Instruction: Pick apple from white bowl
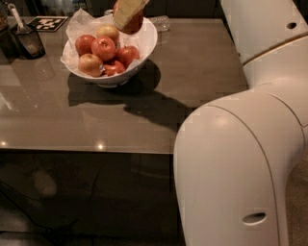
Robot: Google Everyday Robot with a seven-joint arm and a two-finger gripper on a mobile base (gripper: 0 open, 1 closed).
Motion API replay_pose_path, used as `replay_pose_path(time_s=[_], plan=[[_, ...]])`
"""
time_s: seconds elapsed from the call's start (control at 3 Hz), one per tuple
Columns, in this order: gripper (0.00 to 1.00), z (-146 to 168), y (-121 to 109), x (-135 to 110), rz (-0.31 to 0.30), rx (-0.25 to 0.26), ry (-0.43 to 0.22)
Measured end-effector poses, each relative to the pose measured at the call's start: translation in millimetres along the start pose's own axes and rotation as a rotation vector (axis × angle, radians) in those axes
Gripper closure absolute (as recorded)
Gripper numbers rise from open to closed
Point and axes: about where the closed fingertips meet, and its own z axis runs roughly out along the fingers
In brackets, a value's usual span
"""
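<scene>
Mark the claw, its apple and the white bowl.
claw (128,15): camera view, top edge over the bowl, at its pale finger.
apple (137,25): camera view, red side under that finger.
white bowl (149,42): camera view, right rim.
</scene>
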Motion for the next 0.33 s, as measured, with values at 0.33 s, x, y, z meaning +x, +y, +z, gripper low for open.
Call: replay_pose_path(time_s=[0.33], plan=[[1.00, 6.2, -2.4, -4.0, 0.001, 0.004, -0.008]])
